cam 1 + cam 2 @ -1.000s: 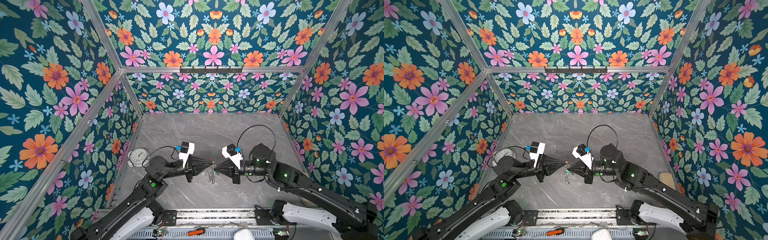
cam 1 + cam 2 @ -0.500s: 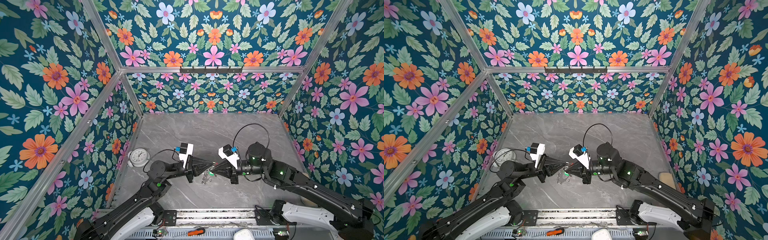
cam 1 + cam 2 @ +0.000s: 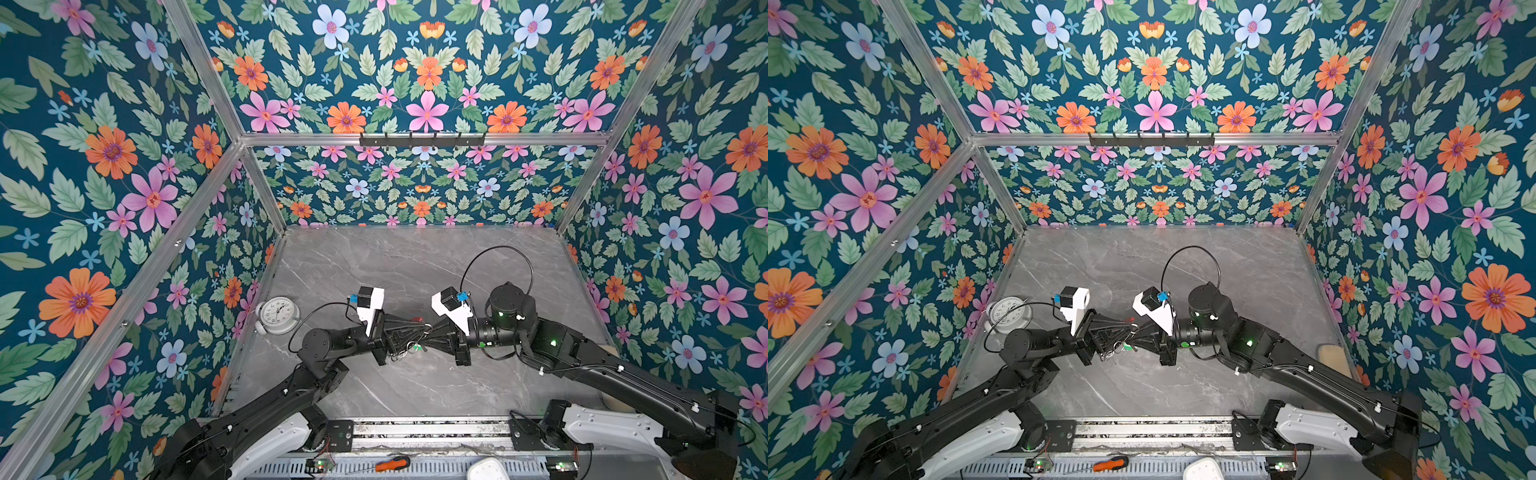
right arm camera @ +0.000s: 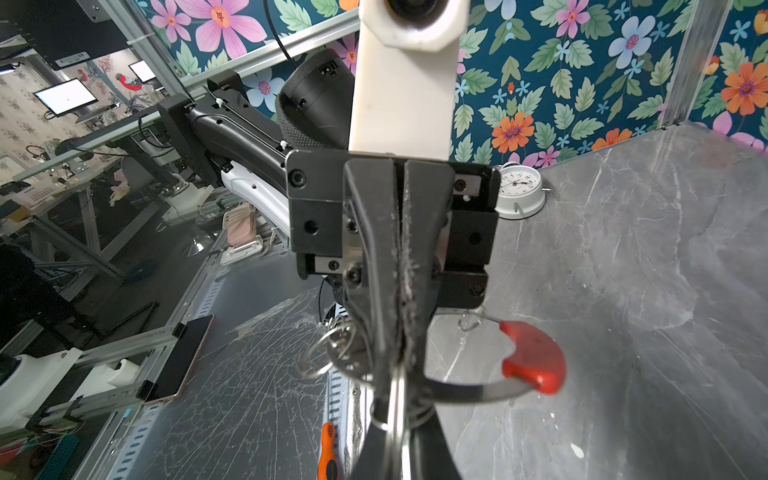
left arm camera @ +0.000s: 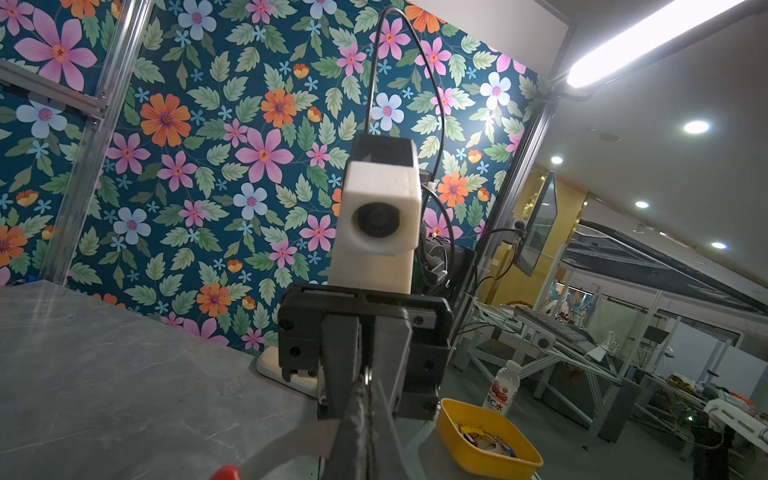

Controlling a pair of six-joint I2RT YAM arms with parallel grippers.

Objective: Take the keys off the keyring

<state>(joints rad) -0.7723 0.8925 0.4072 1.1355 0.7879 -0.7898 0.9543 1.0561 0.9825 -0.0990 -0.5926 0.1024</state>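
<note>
Two black grippers meet tip to tip above the near middle of a grey marble table (image 3: 415,257). The left gripper (image 3: 420,331) is clamped on the keyring (image 4: 534,357), a thin metal hoop with a red section, held up off the table. The right gripper (image 3: 430,332) is pinched tight on a small wire ring (image 4: 395,399) of that hoop. The keys (image 3: 405,352) dangle beneath. Farther left, a white alarm clock (image 3: 277,314) stands by the wall.
</note>
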